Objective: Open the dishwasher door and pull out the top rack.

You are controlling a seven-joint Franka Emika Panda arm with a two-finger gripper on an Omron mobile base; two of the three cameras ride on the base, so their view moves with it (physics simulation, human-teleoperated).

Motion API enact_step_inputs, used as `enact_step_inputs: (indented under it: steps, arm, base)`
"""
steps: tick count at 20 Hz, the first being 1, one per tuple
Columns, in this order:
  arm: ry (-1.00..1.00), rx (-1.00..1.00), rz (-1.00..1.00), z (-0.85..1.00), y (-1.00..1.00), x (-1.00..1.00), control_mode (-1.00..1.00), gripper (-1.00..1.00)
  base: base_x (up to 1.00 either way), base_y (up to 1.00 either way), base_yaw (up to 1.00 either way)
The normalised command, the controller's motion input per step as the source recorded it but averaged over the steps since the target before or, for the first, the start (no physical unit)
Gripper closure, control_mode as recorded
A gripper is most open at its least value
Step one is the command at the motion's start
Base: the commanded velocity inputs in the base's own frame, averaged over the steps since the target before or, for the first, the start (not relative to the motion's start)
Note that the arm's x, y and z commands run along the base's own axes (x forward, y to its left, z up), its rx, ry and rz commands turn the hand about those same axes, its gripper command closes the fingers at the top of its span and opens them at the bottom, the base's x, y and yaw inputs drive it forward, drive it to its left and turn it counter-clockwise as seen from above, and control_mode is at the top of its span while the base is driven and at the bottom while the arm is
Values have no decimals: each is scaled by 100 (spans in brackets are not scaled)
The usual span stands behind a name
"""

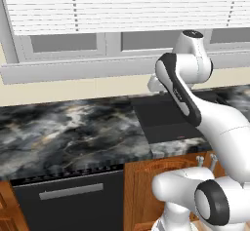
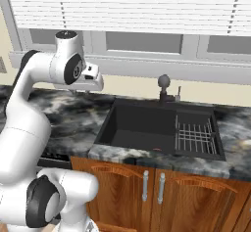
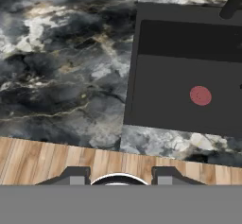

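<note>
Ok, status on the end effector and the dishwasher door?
End effector up over the dark marbled countertop, holding nothing. Black dishwasher door with grey bar handle shut, untouched. Nothing seen blocking its front.

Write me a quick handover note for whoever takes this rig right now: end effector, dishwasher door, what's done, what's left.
End effector: holds nothing, fingers apart, up over the marble counter beside the sink.
Dishwasher door: shut, below the counter's left part, its bar handle untouched.
Top rack: behind the shut door, unseen.
Done: nothing yet.
Left: bring the end effector down to the handle, pull the door open, then pull out the top rack.
</note>
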Motion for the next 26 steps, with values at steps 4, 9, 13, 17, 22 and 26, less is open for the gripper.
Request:
enact_step_inputs:
  steps: [4,9,13,17,22,26]
  arm:
    - [0,0,0,0,0,0,100,-100]
    - [0,0,0,0,0,0,100,-100]
    - [0,0,0,0,0,0,100,-100]
    - [0,0,0,0,0,0,100,-100]
    - [0,0,0,0,0,0,100,-100]
    - [0,0,0,0,0,0,100,-100]
  base:
    - [-16,-5,3]
    - [-58,-13,32]
    - [-47,-26,54]
    - [1,-16,59]
    - [12,-30,63]
    - [-2,-51,60]
